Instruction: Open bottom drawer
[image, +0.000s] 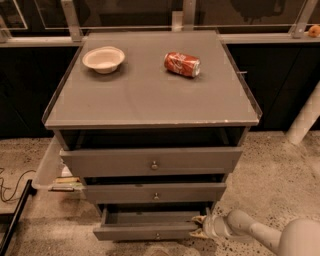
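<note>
Camera view showed the bottom drawer (142, 232), lowest in the desk (150, 97), standing partly open. The gripper (202, 228) sat at the drawer's right front corner; whether it clasped anything could not be told. A straight, even outward pull would probably avoid jamming.

Grey table (150, 100) with a flat top and a thin raised edge, standing on a speckled floor (270, 170). Toward the table's rear left, a white bowl (103, 59) sits upright on the top. Toward the table's rear, right of centre, a red soda can (182, 64) lies on its side. The gripper (199, 226) is low at the table's front right, near the floor.
</note>
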